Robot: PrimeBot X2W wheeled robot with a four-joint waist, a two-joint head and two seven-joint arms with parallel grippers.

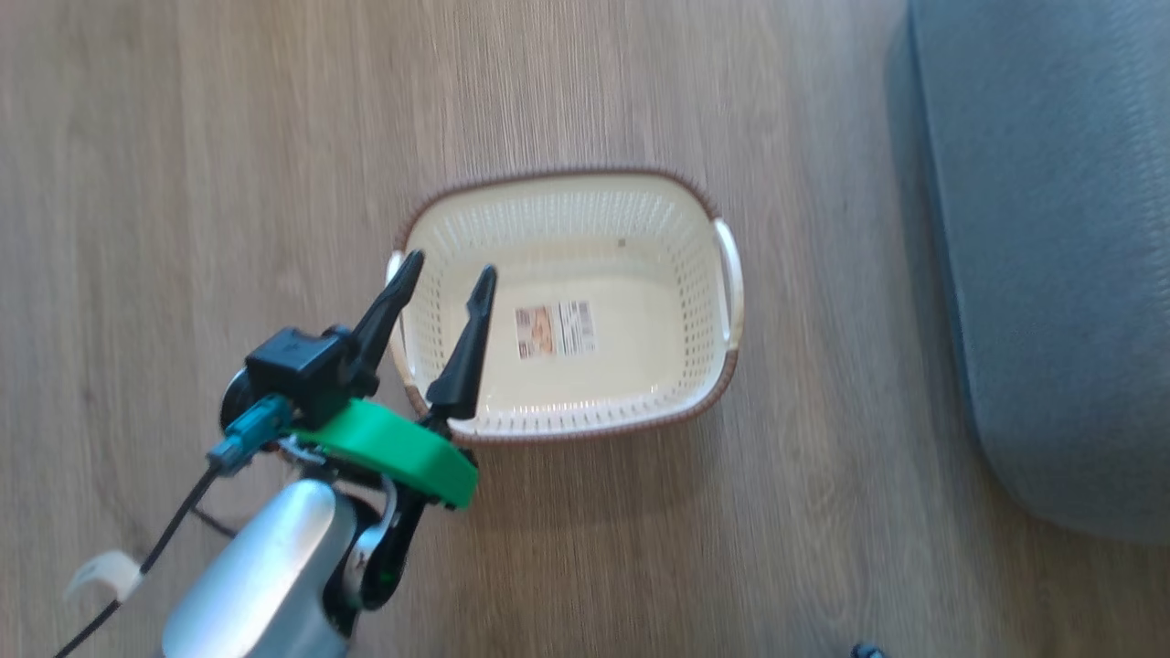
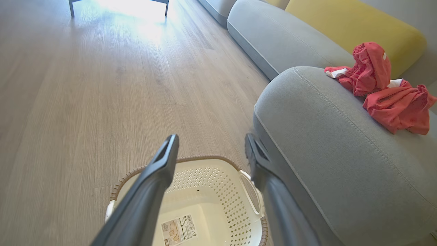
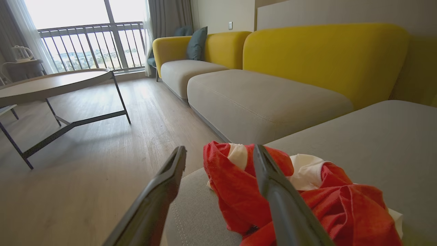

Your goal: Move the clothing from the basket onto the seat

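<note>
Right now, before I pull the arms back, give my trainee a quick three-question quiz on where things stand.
1. Fill in: the left gripper is above the basket with its fingers ___.
2. The clothing lies on: A the floor, B the seat, C the basket's bottom.
3. True or false: the right gripper is clamped shut on the clothing.

Key: 1 open; 2 B; 3 false, its fingers stand wide apart.
</note>
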